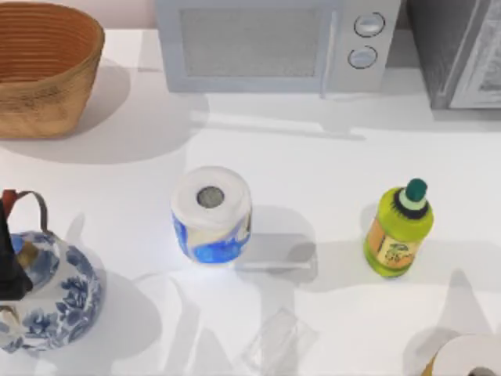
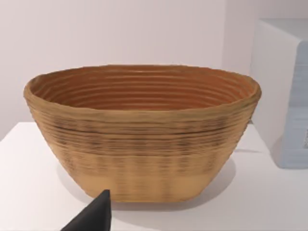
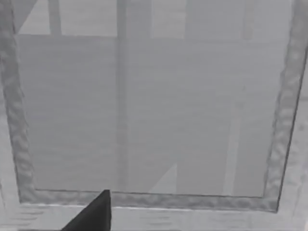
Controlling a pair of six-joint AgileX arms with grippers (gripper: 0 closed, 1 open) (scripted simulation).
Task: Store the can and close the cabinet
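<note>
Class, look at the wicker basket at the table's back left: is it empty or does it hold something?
Empty: the left wrist view into the wicker basket shows bare woven walls.

- The top view looks straight down on the white table point(image 1: 313, 157), from the microwave point(image 1: 274, 43) at the far edge to the teapot point(image 1: 47, 290) at the near left.
- The left wrist view sits low, facing the woven basket point(image 2: 144, 139) side-on from close by; the top view shares this basket point(image 1: 43, 66).
- The right wrist view faces a grey framed panel point(image 3: 154, 115) at close range.
</note>
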